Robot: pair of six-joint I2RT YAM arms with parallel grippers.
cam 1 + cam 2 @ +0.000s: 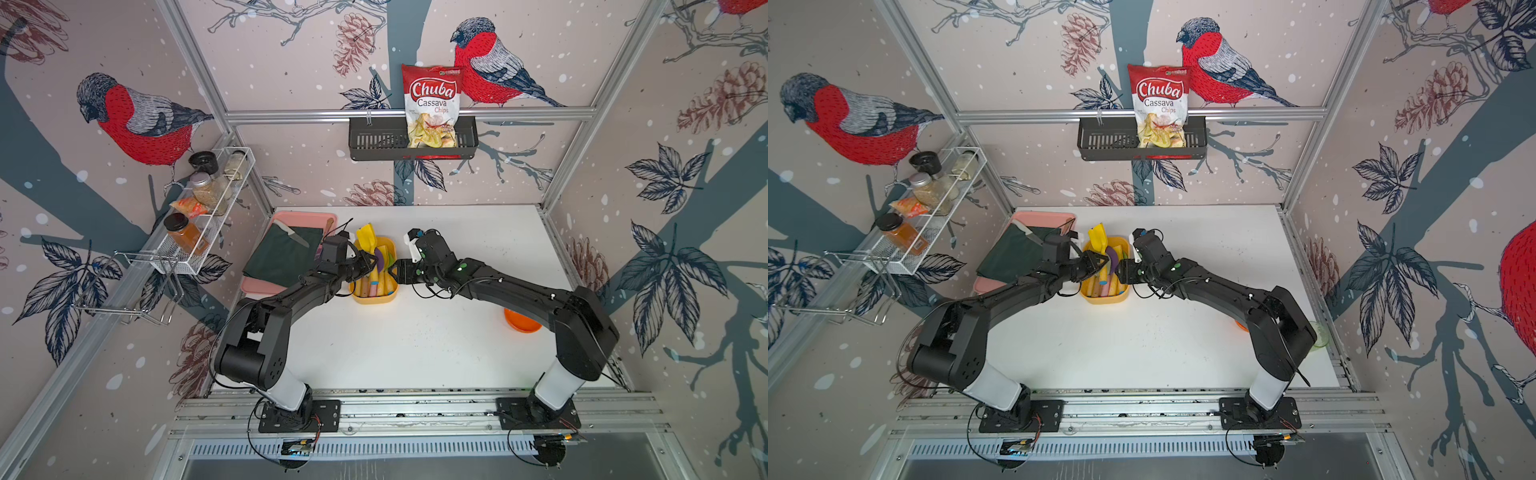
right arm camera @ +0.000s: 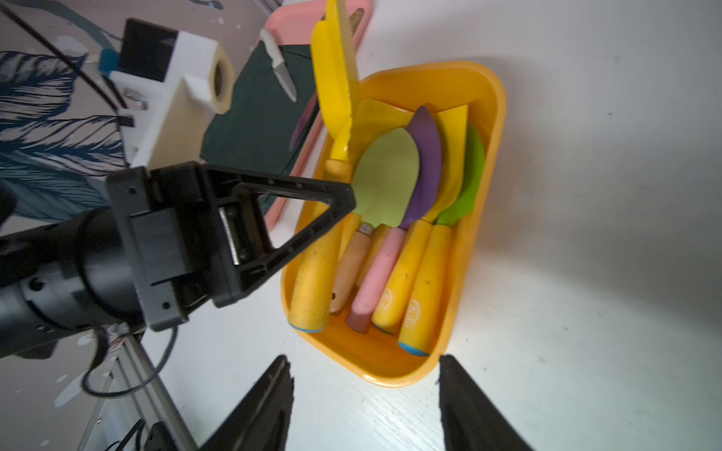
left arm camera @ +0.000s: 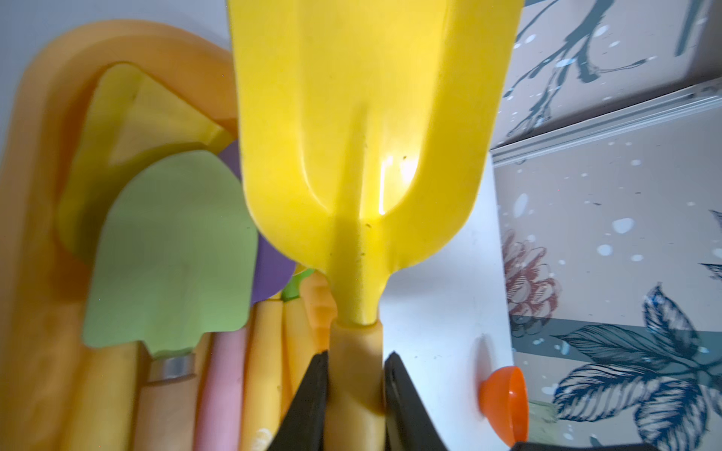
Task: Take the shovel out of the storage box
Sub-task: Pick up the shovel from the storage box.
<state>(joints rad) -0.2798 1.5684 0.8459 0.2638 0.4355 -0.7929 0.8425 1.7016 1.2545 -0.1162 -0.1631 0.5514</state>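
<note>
While the left fingers point(image 3: 308, 398) pinch the pale handle of the yellow shovel point(image 3: 363, 136) from both sides, its blade tilts up and out over the far rim of the yellow-orange storage box point(image 2: 390, 375), and the blue-tipped butt of the handle lies low inside the box along one long wall, beside a green spatula point(image 2: 385, 179) and other toy tools. Right fingers point(image 2: 265, 406) stand spread apart at the box's near end, nothing clamped between them. In both top views the box sits on the white tabletop point(image 1: 415, 345) between the two arms, just beside a pink tray point(image 1: 299, 216)
</note>
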